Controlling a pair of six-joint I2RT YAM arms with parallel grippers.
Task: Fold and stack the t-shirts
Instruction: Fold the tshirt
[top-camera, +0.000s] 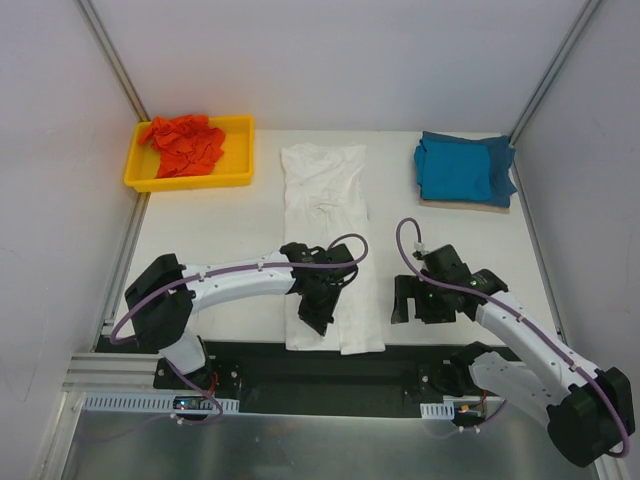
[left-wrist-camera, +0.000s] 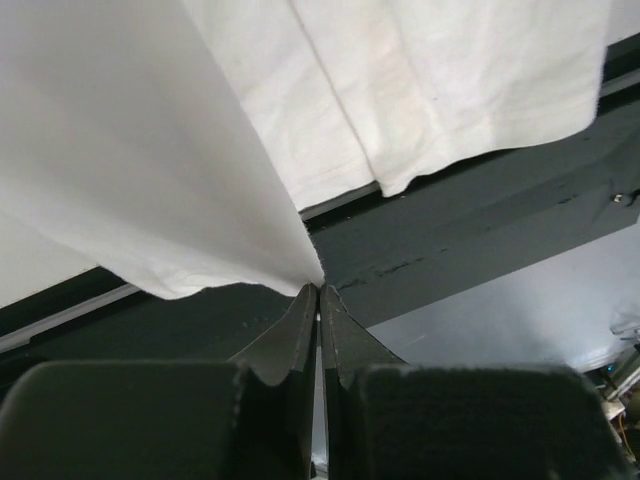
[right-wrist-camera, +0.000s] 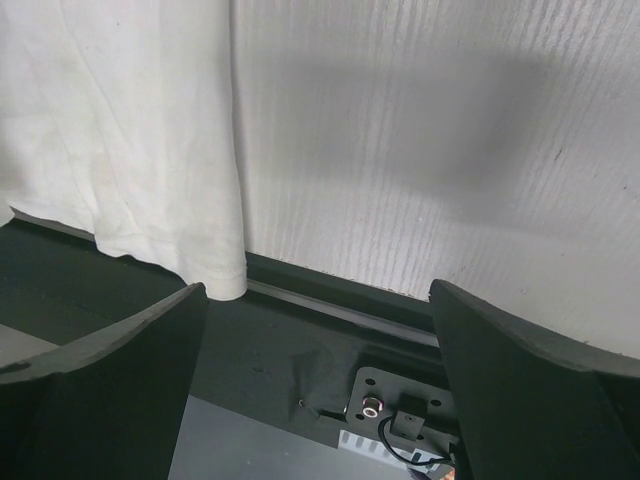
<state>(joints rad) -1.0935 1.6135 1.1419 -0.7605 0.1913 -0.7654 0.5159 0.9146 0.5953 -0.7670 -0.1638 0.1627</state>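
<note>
While the left gripper is closed on a near corner of the white t-shirt, the right gripper hangs with its jaws wide apart and nothing between them. It is just beside the right side of this shirt, above bare worktop. The white t-shirt lies in the middle of the worktop as a long narrow band. Its long axis runs from the far edge to the near edge, and its near end reaches over the near edge onto the black base plate. Which end carries the collar I cannot tell from above. The teal-blue t-shirt lies folded at the far right corner on a thin brown board. The orange-red t-shirt is crumpled in the yellow tray at the far left corner. The top view hides the grip itself under the left wrist. The left wrist view shows it: both fingers are pressed together, and the white cloth is drawn to a point at their tips, with a stitched hem beyond. The right wrist view shows the right border of the shirt hanging a little over the dark strip, apart from both open fingers.
</note>
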